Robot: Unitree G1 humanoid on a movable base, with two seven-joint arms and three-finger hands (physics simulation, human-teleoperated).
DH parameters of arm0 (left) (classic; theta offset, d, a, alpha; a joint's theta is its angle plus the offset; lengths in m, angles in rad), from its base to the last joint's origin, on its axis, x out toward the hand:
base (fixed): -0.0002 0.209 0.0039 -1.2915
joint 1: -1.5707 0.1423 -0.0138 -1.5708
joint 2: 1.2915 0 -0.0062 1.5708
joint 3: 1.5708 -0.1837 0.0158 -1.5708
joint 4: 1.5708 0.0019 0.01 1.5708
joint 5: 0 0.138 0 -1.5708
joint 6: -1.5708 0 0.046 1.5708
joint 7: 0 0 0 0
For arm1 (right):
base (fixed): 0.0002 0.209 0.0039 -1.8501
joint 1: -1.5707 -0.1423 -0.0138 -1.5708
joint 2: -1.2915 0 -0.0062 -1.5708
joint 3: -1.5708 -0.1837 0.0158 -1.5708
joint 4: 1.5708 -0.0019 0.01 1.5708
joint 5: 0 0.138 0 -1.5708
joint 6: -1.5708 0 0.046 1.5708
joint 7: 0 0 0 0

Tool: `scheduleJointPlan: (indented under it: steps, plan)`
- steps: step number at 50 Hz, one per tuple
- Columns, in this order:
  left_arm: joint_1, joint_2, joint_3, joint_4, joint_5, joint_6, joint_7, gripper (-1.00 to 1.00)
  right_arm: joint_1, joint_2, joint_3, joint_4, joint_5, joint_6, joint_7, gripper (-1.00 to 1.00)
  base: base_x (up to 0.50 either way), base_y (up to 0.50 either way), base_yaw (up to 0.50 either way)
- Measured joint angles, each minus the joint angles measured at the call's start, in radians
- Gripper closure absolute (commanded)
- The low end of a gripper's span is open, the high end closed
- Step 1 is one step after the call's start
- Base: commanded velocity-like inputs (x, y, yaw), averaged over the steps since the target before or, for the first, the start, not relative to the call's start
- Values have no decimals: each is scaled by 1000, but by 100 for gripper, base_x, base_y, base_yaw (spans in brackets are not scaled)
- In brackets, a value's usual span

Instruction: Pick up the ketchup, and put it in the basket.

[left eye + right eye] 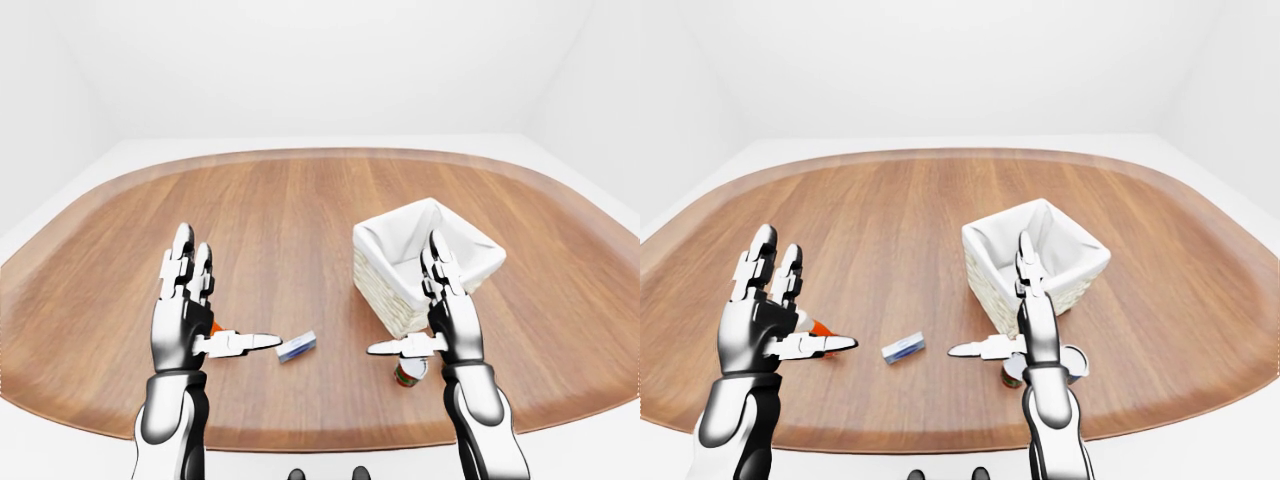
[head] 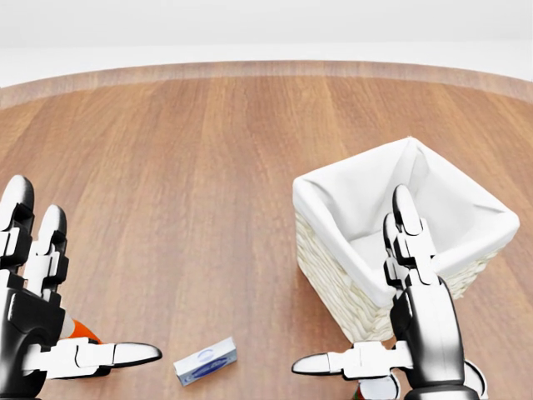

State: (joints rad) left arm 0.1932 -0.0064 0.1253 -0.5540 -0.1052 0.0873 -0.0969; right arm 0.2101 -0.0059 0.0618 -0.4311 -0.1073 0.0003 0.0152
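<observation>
a broad oval wooden table [image 1: 290, 210] fills most of every view, its rim curving along the top of the head view and wrapping round both arms in the eye views. the woven basket [image 2: 433, 208] with its white cloth lining stands on the table just past the right hand [image 2: 412, 325], up and to the right of it in the head view, tilted so one corner points toward the hand; the raised fingers overlap its near wall in that view, though whether they touch it cannot be told. the right hand is held upright with its fingers spread wide and the thumb pointing left, holding nothing. the left hand [image 2: 37, 321] mirrors it at the lower left of the head view, fingers up, thumb stretched to the right, wide apart and empty. the ketchup [image 1: 821, 327] lies on the table right behind the left hand, only a sliver of its orange body showing between the palm and the thumb. a small white and blue box [image 2: 205, 361] lies flat on the wood between the two hands, nearer the left thumb tip. a red-labelled can [image 1: 408, 371] stands just under the right thumb, and a second can [image 1: 1072, 360] shows just to the right of that hand's wrist, mostly hidden.
</observation>
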Motion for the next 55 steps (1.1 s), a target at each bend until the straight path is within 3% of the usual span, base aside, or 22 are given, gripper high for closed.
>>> scheduleJointPlan:
  steps: [4, 29, 42, 48, 55]
  plan:
    - [0, 0, 1, 1, -1, 0, 0, -100, 2, 0, 1, -3, -1, -3, 0, -100, 50, 0, 0]
    - [12, 0, 12, -16, 5, 0, -7, -100, -9, 2, -2, 7, -11, -1, -18, -100, 0, 0, 0]
    - [18, 4, 121, 4, 0, -1, -35, -100, -9, 2, -6, 7, -6, 0, -17, -100, 0, 0, 0]
    - [15, 8, 176, 39, 0, -14, -52, -100, -9, 2, -5, 10, -6, -1, -17, -100, 0, 0, 0]
    - [7, 18, 239, 92, -5, -46, -66, -100, -10, 2, -3, 15, -8, -3, -18, -100, 0, 0, 0]
